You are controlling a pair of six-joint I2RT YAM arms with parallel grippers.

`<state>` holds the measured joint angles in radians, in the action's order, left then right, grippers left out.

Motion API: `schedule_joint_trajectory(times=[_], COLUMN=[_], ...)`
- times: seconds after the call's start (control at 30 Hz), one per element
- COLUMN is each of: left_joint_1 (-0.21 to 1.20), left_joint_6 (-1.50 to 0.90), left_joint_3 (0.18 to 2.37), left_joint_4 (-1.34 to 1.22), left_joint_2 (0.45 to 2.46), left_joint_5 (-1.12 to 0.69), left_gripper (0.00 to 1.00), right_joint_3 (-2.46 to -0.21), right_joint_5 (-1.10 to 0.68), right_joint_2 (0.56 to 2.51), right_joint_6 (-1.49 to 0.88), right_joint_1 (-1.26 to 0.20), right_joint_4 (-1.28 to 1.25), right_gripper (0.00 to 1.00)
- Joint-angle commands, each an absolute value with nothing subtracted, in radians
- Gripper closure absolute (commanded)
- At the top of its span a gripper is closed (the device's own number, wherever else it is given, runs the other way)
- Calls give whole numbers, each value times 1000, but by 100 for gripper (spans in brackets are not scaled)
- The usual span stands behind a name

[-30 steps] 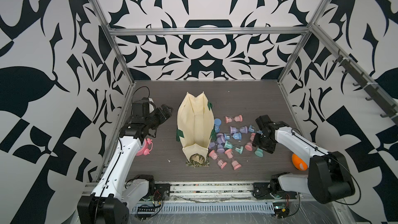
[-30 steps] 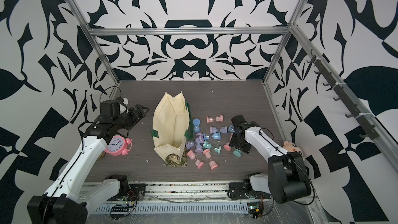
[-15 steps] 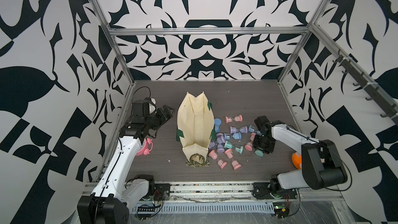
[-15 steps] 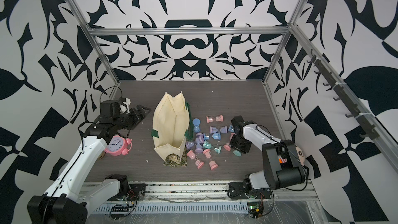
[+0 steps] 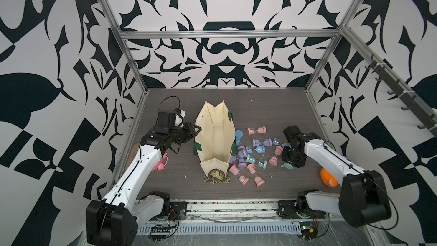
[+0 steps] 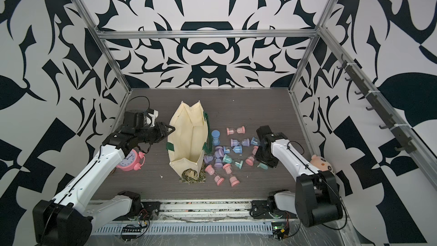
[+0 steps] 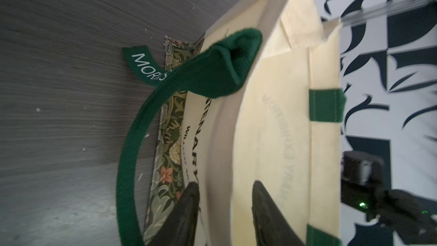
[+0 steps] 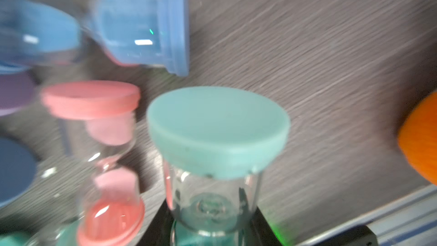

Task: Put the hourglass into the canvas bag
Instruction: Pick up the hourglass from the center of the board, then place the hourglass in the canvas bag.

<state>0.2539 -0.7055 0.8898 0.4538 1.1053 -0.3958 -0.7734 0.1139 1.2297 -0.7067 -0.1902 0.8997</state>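
Hourglasses (image 5: 254,152) in pink, blue, purple and teal lie scattered on the dark table at 3 o'clock of the canvas bag (image 5: 208,138), the nearest ones just beside its wall. The bag stands at the middle of the table with its mouth open toward the top cameras in both top views.

My right gripper (image 8: 210,209) is clamped on the glass body of a teal hourglass (image 8: 217,124), whose near cap faces my wrist camera. In a top view this hourglass (image 5: 288,166) sits at the outer edge of the scatter, at about 4 o'clock of the bag and well apart from it. I cannot tell whether it is off the table.

My left gripper (image 7: 224,184) is at 9 o'clock of the bag, at its rim. Its fingers (image 7: 189,204) stand apart, one outside the canvas wall and one inside, with the green handle (image 7: 132,162) looping beside them.

A pink alarm clock (image 6: 131,160) lies at 8 o'clock of the bag, partly under my left arm. An orange toy (image 5: 328,178) rests at 4 o'clock, near the table's edge.
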Motion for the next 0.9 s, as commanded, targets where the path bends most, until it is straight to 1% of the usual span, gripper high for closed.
schedule_joint_trajectory(times=[0.0,0.13,0.27,0.33,0.43,0.53,0.67,0.87], left_joint_1=[254,253,255,257,258,259,264,273], left_joint_6=[-681,-681,-686,-691,-693,-695,-694,-689], left_joint_3=[878,873,859,856,857,857,862,879], left_joint_4=[436,407,385,377,375,375,369,370], left_joint_2=[1109,1128,1123,1115,1109,1109,1109,1124], left_joint_5=[-374,-371,-371,-371,-371,-371,-370,-377], left_gripper=[71,81,88,91,99,100,100,100], right_joint_3=[-883,-1039,-1225,-1325,-1494,-1668,-1847,-1944], right_joint_5=[172,254,299,321,373,390,333,273], right_joint_2=[1159,1126,1163,1211,1322,1461,1641,1862], right_joint_6=[-742,-777,-779,-765,-732,-687,-669,-730], right_joint_1=[-247,-402,-619,-731,-898,-1026,-1106,-1129], right_joint_4=[1002,1052,1020,987,957,941,933,960], right_gripper=[100,100,100,100,100,100,100,100])
